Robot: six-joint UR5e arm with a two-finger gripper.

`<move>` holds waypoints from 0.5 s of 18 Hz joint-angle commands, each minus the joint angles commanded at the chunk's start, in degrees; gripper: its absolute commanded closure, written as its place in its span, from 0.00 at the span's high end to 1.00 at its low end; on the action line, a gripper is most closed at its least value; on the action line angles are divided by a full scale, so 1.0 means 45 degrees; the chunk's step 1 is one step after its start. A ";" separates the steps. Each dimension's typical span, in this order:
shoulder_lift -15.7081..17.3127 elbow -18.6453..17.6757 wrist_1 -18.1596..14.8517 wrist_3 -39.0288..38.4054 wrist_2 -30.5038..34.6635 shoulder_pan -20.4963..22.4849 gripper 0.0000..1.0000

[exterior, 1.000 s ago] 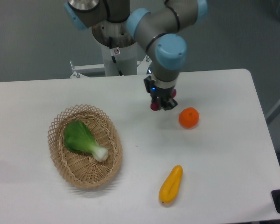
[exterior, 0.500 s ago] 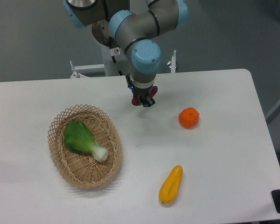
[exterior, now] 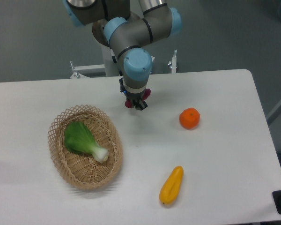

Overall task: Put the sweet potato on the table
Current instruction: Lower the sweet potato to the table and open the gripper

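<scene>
above the worktop, right of the basket, my claw is clenched across the sweet potato, which i judge light, stiff and smooth-skinned, best pinched mid-length.

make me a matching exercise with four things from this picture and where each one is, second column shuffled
Things:
1. sweet potato
2. bok choy
3. orange
4. yellow vegetable

Places:
A. lying in the wicker basket
B. on the table nearest the front edge
C. held in the gripper above the table
D. on the table right of the gripper

Pairs: 1-C, 2-A, 3-D, 4-B
</scene>
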 joint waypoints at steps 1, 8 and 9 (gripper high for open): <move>-0.0020 0.0039 0.0000 0.0000 0.0000 0.0000 0.60; -0.0001 0.0819 0.0019 0.0079 0.0000 0.0000 0.88; -0.0020 0.1014 0.0020 0.0040 0.0000 0.0019 0.90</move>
